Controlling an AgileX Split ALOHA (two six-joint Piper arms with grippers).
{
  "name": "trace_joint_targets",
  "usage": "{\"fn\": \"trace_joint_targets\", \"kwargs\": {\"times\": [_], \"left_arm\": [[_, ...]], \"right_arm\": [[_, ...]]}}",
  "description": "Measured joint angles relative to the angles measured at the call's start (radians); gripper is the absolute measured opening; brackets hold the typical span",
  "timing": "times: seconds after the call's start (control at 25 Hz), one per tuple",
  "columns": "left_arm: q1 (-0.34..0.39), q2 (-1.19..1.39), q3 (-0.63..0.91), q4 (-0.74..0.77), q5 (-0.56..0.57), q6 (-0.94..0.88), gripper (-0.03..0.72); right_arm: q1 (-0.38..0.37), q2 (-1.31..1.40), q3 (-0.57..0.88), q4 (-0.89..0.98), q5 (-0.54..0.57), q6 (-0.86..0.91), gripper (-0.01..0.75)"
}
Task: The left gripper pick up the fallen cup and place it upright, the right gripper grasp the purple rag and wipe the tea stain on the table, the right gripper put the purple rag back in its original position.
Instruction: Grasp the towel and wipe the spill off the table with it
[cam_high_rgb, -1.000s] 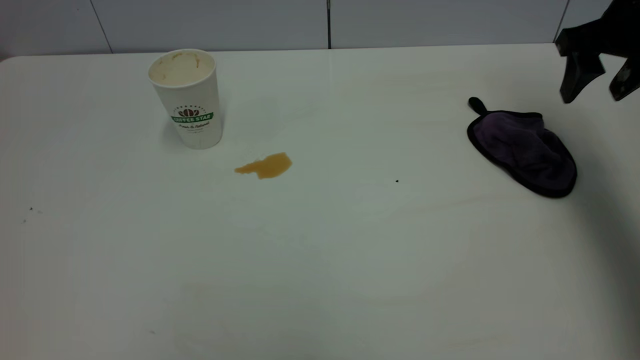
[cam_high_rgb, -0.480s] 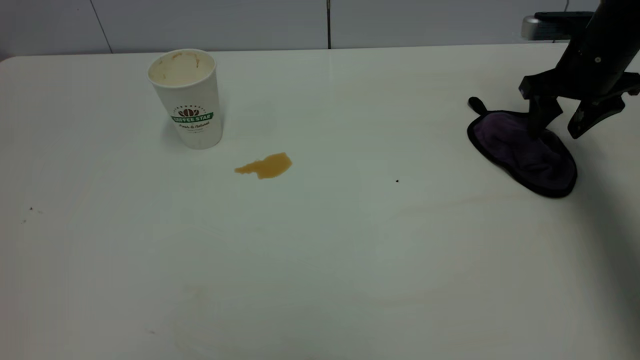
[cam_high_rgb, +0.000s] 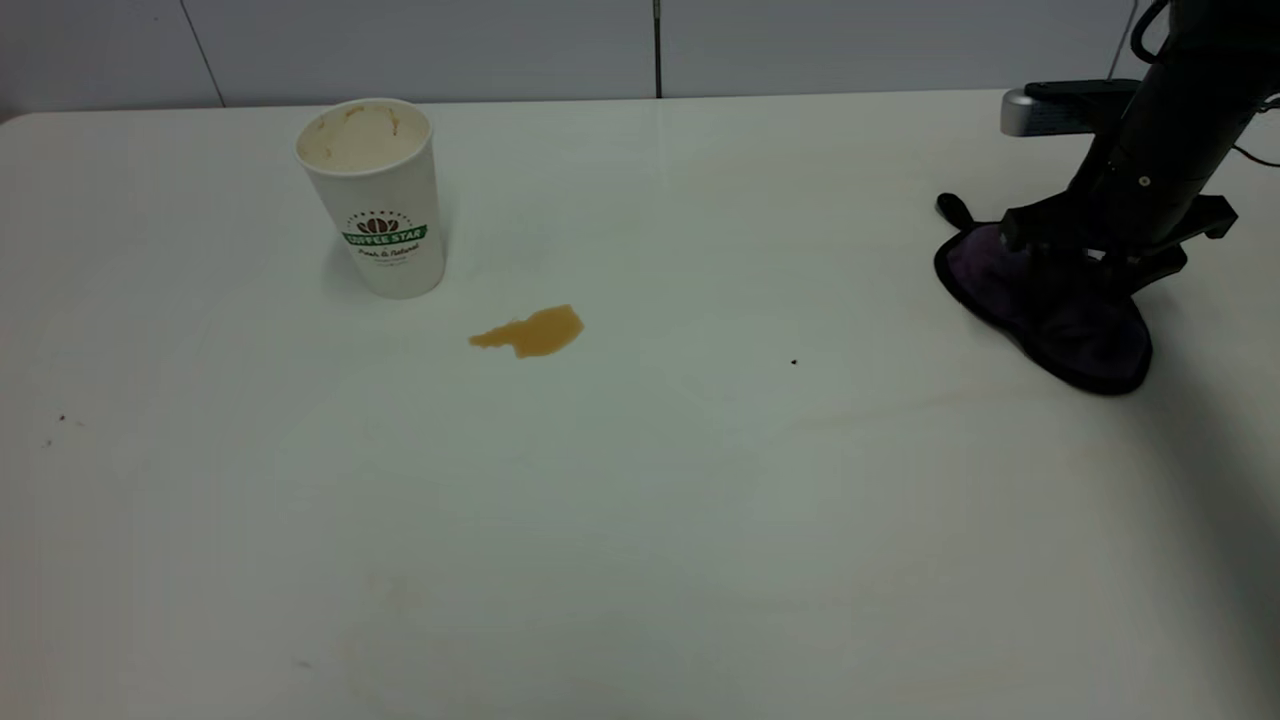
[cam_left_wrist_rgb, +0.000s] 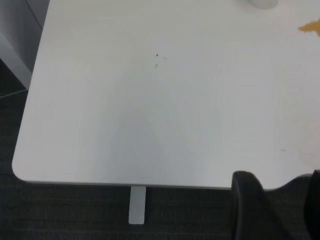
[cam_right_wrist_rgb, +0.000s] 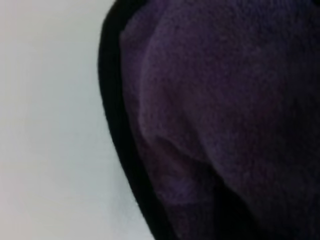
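I have the right gripper (cam_high_rgb: 1090, 262) pressed down onto the far part of the purple rag (cam_high_rgb: 1070, 325) at the table's (cam_high_rgb: 640, 520) right side; whether its fingers have clenched the cloth, I cannot tell. The cup (cam_high_rgb: 375, 195) stands upright at far left, the tea stain (cam_high_rgb: 530, 332) just beside it. My left gripper (cam_left_wrist_rgb: 280, 212) hangs high by the table's front edge, fingers spread.

The right claw (cam_high_rgb: 1085, 262) hides the purple rag's (cam_high_rgb: 1075, 330) far part (fingers unseen).

White cup (cam_high_rgb: 375, 205) with green band and brown-stained inside; amber stain (cam_high_rgb: 530, 332) on my white counter (cam_high_rgb: 640, 500). Purple rag (cam_high_rgb: 1055, 315), black-edged.
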Motion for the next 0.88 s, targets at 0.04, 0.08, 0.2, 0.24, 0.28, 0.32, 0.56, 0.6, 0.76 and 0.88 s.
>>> {"fn": "trace_joint_targets", "kwargs": {"times": [0.04, 0.08, 0.2, 0.24, 0.28, 0.32, 0.56, 0.6, 0.76, 0.88], "left_arm": [[0.0, -0.001, 0.0, 0.0, 0.0, 0.0, 0.307], [0.0, -0.001, 0.0, 0.0, 0.0, 0.0, 0.307], [0.0, -0.001, 0.0, 0.0, 0.0, 0.0, 0.307], [0.0, -0.001, 0.0, 0.0, 0.0, 0.0, 0.307], [0.0, -0.001, 0.0, 0.0, 0.0, 0.0, 0.307], [0.0, -0.001, 0.0, 0.0, 0.0, 0.0, 0.307], [0.0, -0.001, 0.0, 0.0, 0.0, 0.0, 0.307], [0.0, -0.001, 0.0, 0.0, 0.0, 0.0, 0.307], [0.0, -0.001, 0.0, 0.0, 0.0, 0.0, 0.307], [0.0, -0.001, 0.0, 0.0, 0.0, 0.0, 0.307]], "right_arm": [[0.004, 0.001, 0.0, 0.004, 0.0, 0.0, 0.296], [0.014, 0.001, -0.001, 0.007, 0.0, -0.006, 0.203], [0.072, 0.004, -0.015, 0.032, -0.004, -0.032, 0.083], [0.102, 0.008, -0.027, 0.037, -0.004, -0.038, 0.083], [0.137, 0.013, -0.043, 0.043, -0.001, -0.041, 0.083], [0.174, 0.022, -0.061, 0.049, 0.004, -0.041, 0.083], [0.357, 0.103, -0.293, 0.057, 0.091, -0.007, 0.083], [0.374, 0.128, -0.333, 0.058, 0.108, 0.005, 0.083], [0.412, 0.23, -0.516, 0.081, 0.191, 0.032, 0.083], [0.427, 0.293, -0.65, 0.102, 0.223, 0.048, 0.083]]}}
